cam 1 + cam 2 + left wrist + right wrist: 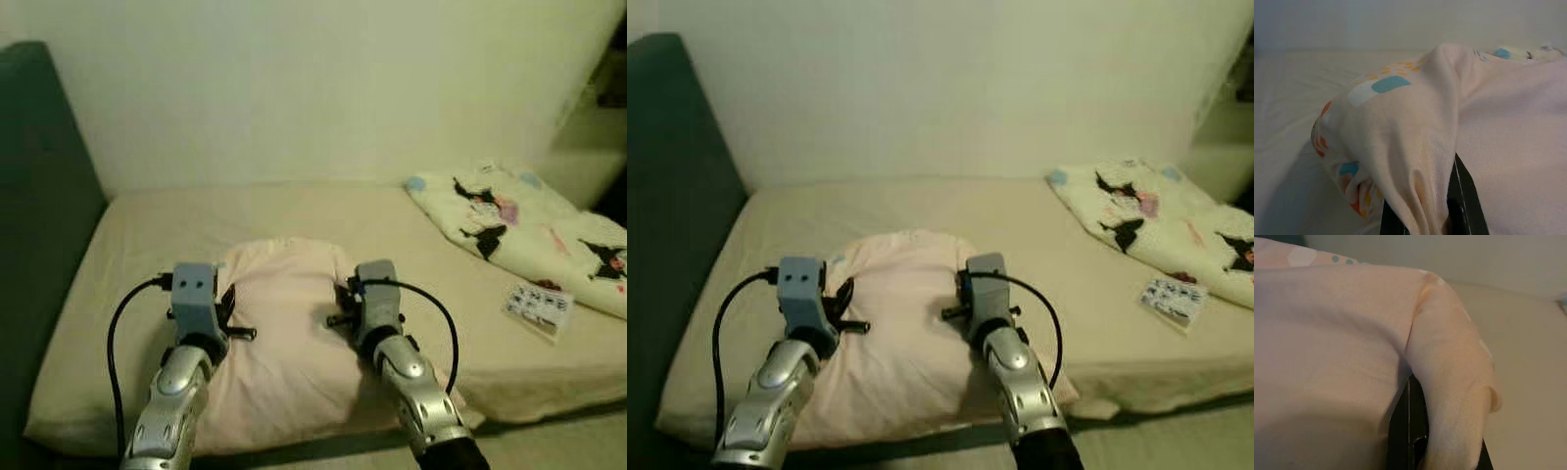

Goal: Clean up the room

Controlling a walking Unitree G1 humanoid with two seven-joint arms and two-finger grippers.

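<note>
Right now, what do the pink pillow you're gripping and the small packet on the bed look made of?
Pink pillow: soft matte woven fabric, likely cotton; it creases and bunches where the left gripper and right gripper pinch it. Small packet: looks like glossy printed plastic or paper, too blurred to be sure.

A pale pink pillow point(284, 333) is showing orange and blue patches underneath; the bed point(294, 211) is lying cream; the far-right white quilt point(529, 230) is carrying black cartoon figures.
</note>
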